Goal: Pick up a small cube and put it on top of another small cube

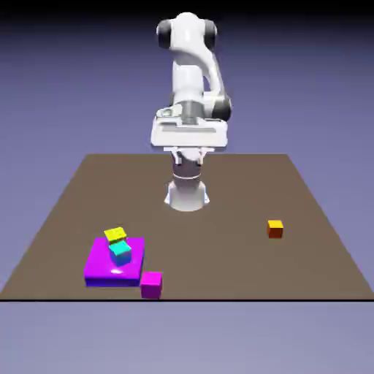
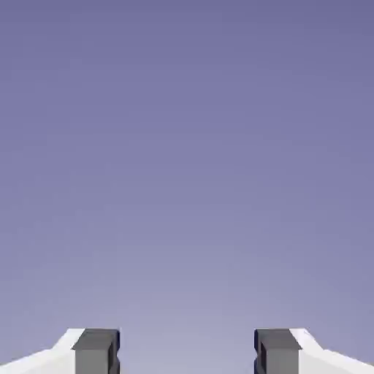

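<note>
Nearest the lens in the hand view: two grey fingertips (image 2: 96,352) at the bottom edge, set wide apart, nothing between them. Gripper (image 2: 186,354) released, empty. Beyond the tips that view shows only the blue-violet backdrop (image 2: 187,146); no table, no cubes.

The exterior view supplies what the hand view lacks. Gripper (image 1: 188,155) hangs high above the table (image 1: 219,190), near the arm's base (image 1: 187,196), well apart from every cube. Its fingers are small here and partly merged with the base behind them; their spread is hard to read from this view alone.

Small magenta cube (image 1: 151,284) rests on the table near the front edge, at the front corner of the big magenta slab (image 1: 102,266) on the exterior view's right side of it; touching or merely just beside cannot be resolved. Yellow cube (image 1: 115,234) sits at the slab's far edge, tilted, apparently resting partly on it. Cyan cube (image 1: 120,252) sits on the slab, just in front of the yellow cube and overlapping it in the picture; contact between them cannot be told. Orange cube with yellow top (image 1: 275,229) stands alone toward the exterior view's right, well apart from the rest.
</note>
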`<state>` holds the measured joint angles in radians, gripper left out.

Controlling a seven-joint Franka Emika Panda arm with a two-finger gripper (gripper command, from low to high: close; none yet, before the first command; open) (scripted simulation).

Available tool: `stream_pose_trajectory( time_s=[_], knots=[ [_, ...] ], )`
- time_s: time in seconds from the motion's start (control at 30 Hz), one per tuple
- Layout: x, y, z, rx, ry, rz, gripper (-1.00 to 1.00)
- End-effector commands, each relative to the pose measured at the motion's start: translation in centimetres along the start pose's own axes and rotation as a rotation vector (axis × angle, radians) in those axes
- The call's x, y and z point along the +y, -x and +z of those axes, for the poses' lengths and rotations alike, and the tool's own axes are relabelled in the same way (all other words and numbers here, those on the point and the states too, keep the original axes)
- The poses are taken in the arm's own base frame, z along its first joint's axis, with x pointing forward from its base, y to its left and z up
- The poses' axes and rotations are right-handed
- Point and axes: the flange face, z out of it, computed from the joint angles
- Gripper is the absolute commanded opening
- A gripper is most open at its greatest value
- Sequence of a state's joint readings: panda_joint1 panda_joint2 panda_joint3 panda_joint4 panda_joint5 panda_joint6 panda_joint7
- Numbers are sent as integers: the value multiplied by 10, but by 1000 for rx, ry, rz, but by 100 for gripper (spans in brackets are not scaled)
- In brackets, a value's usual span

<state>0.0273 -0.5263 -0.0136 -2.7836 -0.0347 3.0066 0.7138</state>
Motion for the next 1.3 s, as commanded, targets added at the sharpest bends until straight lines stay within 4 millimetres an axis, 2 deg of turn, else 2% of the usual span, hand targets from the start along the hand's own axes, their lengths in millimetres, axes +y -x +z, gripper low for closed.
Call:
stream_pose_trajectory(
  time_s=[0.0, 0.27, 0.53, 0.9, 0.97, 1.1, 1.13, 1.17, 1.27],
  knots=[
    [-2, 1, 11, -31, 24, -50, 0],
    [-7, 17, 102, -277, 222, -460, 0],
    [13, 43, 192, -520, 440, -888, 0],
    [69, 75, 301, -861, 804, -1485, 0],
    [72, 77, 305, -877, 825, -1513, 0],
    [125, 86, 344, -877, 824, -1513, 0],
    [125, 86, 344, -877, 824, -1513, -100],
    [125, 86, 344, -877, 824, -1513, -100],
    [84, 78, 315, -876, 826, -1513, -100]
  ],
)
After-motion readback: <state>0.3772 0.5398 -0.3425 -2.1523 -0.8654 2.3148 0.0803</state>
